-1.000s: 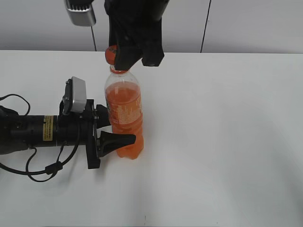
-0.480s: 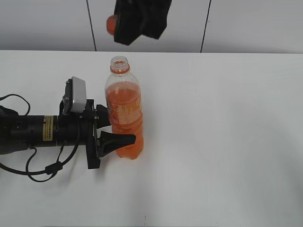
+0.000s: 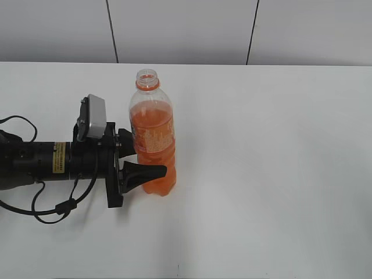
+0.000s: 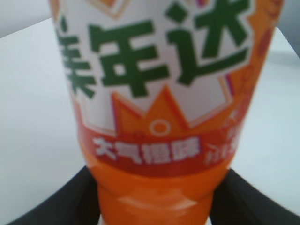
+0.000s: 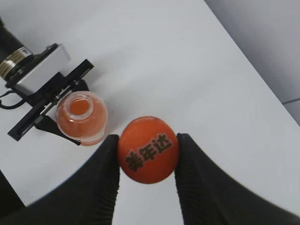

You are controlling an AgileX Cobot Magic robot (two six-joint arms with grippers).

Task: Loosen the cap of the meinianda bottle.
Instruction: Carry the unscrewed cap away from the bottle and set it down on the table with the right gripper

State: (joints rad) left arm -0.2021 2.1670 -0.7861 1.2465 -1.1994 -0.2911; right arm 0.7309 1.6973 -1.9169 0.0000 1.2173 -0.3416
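The meinianda bottle (image 3: 153,139) stands upright on the white table, its mouth open and capless, orange drink inside. My left gripper (image 3: 139,165) is shut on the bottle's lower body from the left; the left wrist view shows the label (image 4: 159,89) close up between the black fingers. My right gripper (image 5: 147,154) is out of the exterior view. In the right wrist view it is shut on the orange cap (image 5: 148,149), held high above the table, with the open bottle (image 5: 82,118) seen from above below and to the left.
The white table (image 3: 273,163) extends to the right and front of the bottle. The left arm (image 3: 46,165) with its cables lies along the table at the left. A grey panelled wall stands behind.
My right gripper has lifted the cap off the bottle's neck and risen up out of the exterior view. The bottle and left gripper have not moved.
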